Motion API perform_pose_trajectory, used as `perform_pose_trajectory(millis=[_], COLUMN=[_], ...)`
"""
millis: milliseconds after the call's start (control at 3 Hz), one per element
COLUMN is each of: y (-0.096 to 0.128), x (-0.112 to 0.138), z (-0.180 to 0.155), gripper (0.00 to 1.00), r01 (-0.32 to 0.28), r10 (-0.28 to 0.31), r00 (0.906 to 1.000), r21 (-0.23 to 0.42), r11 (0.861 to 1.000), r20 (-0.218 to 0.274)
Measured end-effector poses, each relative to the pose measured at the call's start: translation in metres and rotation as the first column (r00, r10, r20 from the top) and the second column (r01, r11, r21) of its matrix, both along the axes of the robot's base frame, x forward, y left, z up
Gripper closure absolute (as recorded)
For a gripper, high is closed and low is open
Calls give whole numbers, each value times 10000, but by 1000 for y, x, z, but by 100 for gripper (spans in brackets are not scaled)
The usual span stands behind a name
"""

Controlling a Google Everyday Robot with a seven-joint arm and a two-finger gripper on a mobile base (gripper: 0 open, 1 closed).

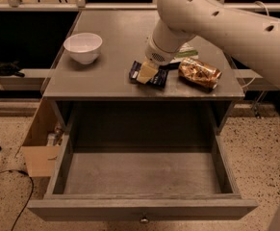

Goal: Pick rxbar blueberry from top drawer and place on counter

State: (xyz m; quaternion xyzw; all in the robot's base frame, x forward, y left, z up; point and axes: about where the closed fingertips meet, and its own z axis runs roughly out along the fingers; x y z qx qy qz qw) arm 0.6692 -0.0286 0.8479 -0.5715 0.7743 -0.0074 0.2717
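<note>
The rxbar blueberry (159, 78), a dark navy bar, is at the front middle of the grey counter (115, 32), resting on or just above its surface. My gripper (146, 72) comes down from the upper right, and its tan fingers (147, 71) are closed on the bar. The top drawer (144, 172) stands pulled fully open below, its grey floor bare, with a small knob (143, 220) on its front.
A white bowl (83, 47) stands at the counter's left. A crinkly orange-brown packet (199, 72) lies right of the bar, and a green bag (188, 50) is partly hidden behind my arm. A cardboard box (38, 146) sits on the floor left of the cabinet.
</note>
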Motion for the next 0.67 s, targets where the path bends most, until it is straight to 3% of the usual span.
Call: perform_pose_trajectory(millis=[667], y=[0], x=[0], z=[0], gripper=[51], r01=[0], r10=[0], r00=[10000], r21=[0], r11=[10000], r20=[0])
